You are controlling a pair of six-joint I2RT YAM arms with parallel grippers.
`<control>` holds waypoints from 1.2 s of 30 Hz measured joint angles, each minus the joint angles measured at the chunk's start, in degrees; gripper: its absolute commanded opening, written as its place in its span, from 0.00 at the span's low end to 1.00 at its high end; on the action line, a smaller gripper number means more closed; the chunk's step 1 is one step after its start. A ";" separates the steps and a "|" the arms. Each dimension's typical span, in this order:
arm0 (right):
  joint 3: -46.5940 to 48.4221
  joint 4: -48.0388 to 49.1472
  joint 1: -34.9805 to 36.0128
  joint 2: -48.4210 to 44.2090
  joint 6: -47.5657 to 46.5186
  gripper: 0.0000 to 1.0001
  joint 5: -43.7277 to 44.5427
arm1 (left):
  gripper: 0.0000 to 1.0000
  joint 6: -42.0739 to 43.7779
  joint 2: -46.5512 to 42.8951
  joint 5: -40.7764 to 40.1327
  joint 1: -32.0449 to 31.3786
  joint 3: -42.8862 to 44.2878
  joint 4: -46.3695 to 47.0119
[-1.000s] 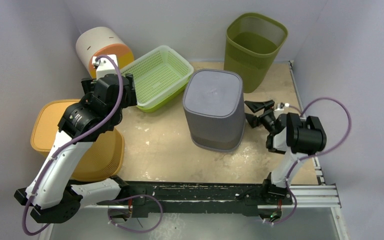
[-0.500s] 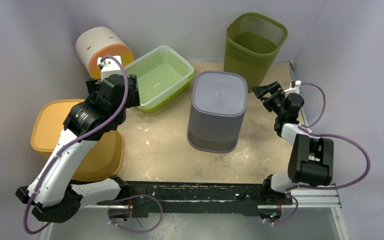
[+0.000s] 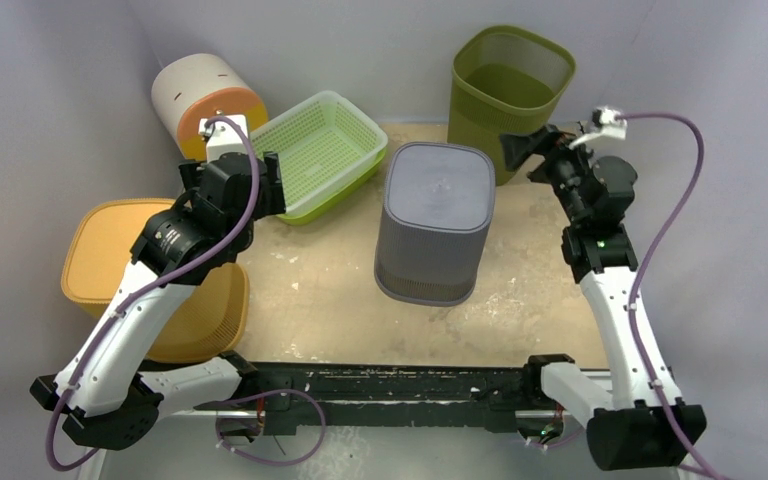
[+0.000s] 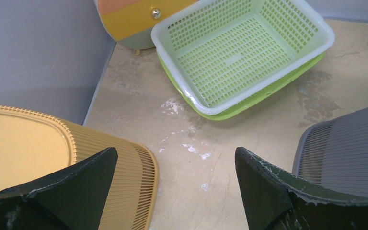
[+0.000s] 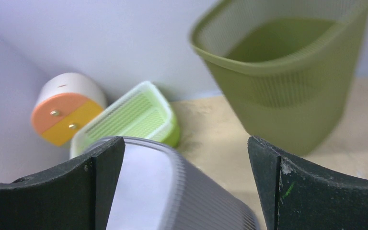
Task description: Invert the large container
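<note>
The large grey ribbed container (image 3: 433, 222) stands in the middle of the table with its closed base facing up. It shows at the right edge of the left wrist view (image 4: 350, 143) and low between the fingers in the right wrist view (image 5: 172, 191). My left gripper (image 3: 265, 188) is open and empty, up over the table left of the container, beside the green basket; its fingers stand wide apart in its wrist view (image 4: 175, 158). My right gripper (image 3: 525, 152) is open and empty, raised behind and right of the container (image 5: 186, 143), not touching it.
An olive mesh bin (image 3: 510, 95) stands at the back right, just behind my right gripper. A light green basket (image 3: 315, 150) lies at the back left, with a white and orange cylinder (image 3: 205, 100) behind it. An orange ribbed container (image 3: 150, 270) sits upside down at the left.
My right arm has lifted from the table beside the grey container and swung up toward the back. The container settled a little to the right. My left gripper edged to the right.
</note>
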 measured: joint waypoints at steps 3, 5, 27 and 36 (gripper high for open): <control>8.33 -3.34 9.29 2.14 -3.58 1.00 3.19 | 0.90 0.00 0.20 0.68 0.00 0.96 0.42; 12.83 -4.81 15.78 5.09 -5.25 1.00 5.31 | 0.90 0.02 0.46 0.92 0.00 2.60 0.50; 38.66 -10.49 50.69 40.11 -11.08 1.00 17.90 | 0.90 0.07 -3.43 0.87 0.00 6.16 -0.09; 44.94 -13.07 55.15 52.26 -11.23 1.00 24.76 | 0.90 0.07 -3.69 0.87 0.00 6.14 -0.85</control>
